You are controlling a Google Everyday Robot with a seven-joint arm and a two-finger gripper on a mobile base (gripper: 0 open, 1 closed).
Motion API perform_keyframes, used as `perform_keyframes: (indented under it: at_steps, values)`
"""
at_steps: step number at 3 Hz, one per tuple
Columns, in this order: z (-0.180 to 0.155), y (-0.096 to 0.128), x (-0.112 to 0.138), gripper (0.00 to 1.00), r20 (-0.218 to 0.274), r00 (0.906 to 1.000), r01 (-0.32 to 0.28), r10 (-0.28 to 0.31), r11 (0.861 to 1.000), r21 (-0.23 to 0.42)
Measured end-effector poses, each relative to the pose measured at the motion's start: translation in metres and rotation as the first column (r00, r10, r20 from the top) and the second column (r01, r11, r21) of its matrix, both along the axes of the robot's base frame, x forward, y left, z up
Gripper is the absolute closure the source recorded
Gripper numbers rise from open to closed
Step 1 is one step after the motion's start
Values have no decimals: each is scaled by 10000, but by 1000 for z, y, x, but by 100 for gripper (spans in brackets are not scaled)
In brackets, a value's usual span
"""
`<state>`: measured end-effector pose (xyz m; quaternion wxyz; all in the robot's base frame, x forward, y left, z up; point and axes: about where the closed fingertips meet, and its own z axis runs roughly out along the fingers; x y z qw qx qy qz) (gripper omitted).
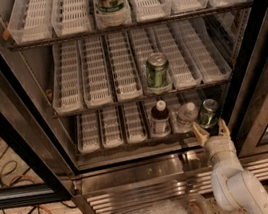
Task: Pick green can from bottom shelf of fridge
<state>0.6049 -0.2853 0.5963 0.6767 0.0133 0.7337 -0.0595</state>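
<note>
The green can [209, 112] sits at the far right of the bottom shelf [111, 129] of the fridge [135, 178], right next to a clear plastic bottle [186, 116], with a dark white-capped bottle [159, 119] just past that. It's standing upright on the shelf surface, so the long axis is vertical and the silver pull-tab top faces up. The gripper [209, 127] is right in front of it and a bit lower, with the fingers [199, 134] spread wide, roughly a can's width apart, and nothing between them. Handling-wise I'd guess it's rigid but thin-walled, so a hard squeeze would dent it. It's also glossy, and probably slippery if it's cold and damp. I can't tell whether it's full, so I'd assume it has some weight. I'd grab it around the middle of the body, one finger on each side, and stay off the rim. The tight spot is the clear bottle on the left side.
</note>
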Motion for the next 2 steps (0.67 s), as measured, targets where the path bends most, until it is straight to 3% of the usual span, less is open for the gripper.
perform_keyframes:
  at_steps: [2]
  values:
    - [2, -6, 21, 35, -34, 9995, 321, -321, 9993, 175]
